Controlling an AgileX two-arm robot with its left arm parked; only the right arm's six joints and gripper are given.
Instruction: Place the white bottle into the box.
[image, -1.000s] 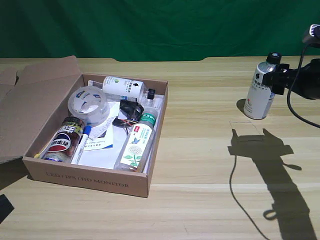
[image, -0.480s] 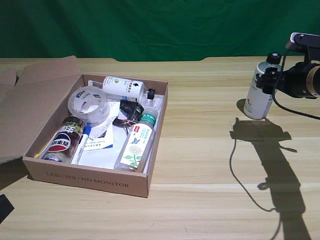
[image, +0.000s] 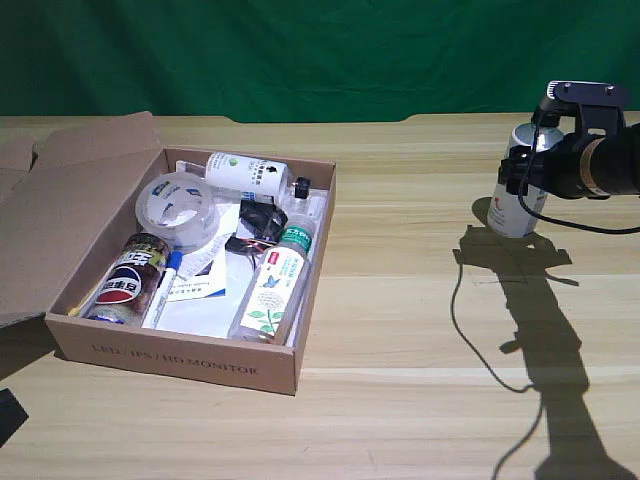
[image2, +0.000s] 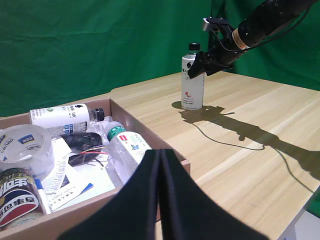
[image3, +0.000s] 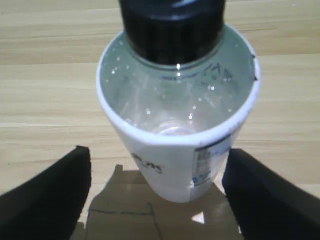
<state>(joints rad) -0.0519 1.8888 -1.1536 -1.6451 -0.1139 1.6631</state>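
White bottle (image: 517, 195): upright on table (image: 420, 330), far toward exterior view's right, well apart from box (image: 190, 355). Long axis vertical. Right gripper (image3: 159, 197): fingers spread wide, flanking bottle body, not yet clamped. Bottle directly ahead, centred between fingers.

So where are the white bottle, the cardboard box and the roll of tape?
white bottle (image: 515, 212), exterior view, lower body.
cardboard box (image: 180, 357), exterior view, printed front wall.
roll of tape (image: 176, 212), exterior view, top rim of the roll.
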